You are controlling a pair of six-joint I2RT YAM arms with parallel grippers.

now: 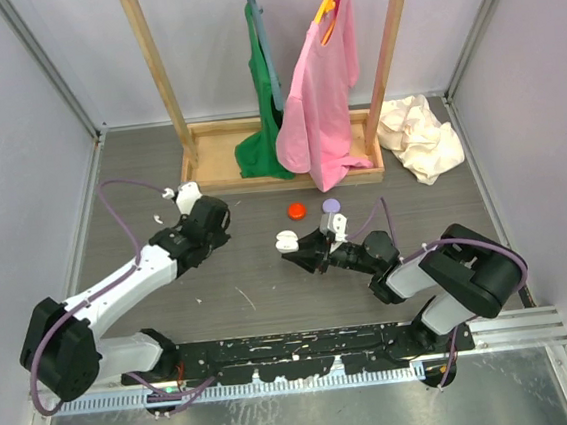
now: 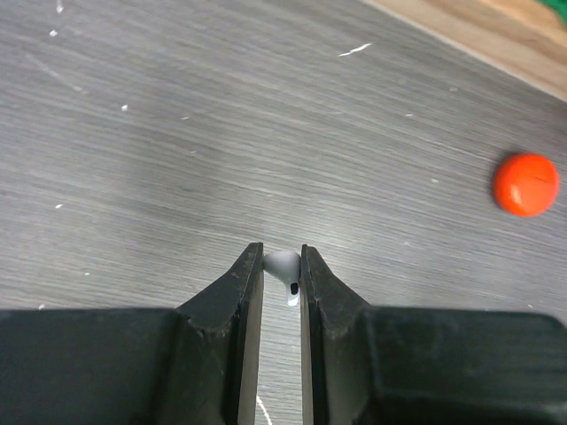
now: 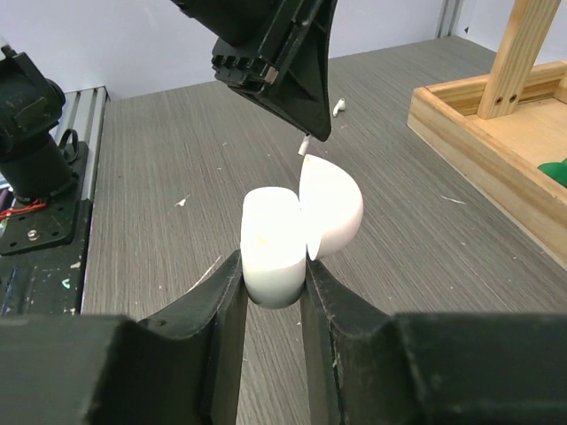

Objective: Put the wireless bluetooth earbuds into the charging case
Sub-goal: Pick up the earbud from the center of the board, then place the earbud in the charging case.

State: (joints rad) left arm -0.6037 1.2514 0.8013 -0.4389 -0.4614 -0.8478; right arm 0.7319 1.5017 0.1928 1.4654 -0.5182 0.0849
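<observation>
My left gripper (image 2: 282, 255) is closed on 1 earbud (image 2: 284, 267), stem pointing down. The open charging case (image 3: 270, 243) is pinched in my right gripper (image 3: 273, 263), to the right of the left one and higher. The left wrist view misses the case; only the right wrist view shows both.

From the case (image 1: 286, 240) I see bare table from 5 to 7 o'clock, down to the base rail (image 1: 306, 346). The left gripper (image 2: 282, 257) with its earbud (image 2: 283, 266) and arm take 8 to 10, the right gripper (image 3: 275, 270) and arm 3 to 4. A red cap (image 1: 296, 210) lies near at 1, a purple cap (image 1: 330, 205) at 2. The rack base (image 1: 219, 150) and shirts (image 1: 319, 109) wall off 12, with a cloth heap (image 1: 419, 137) far out at 2
</observation>
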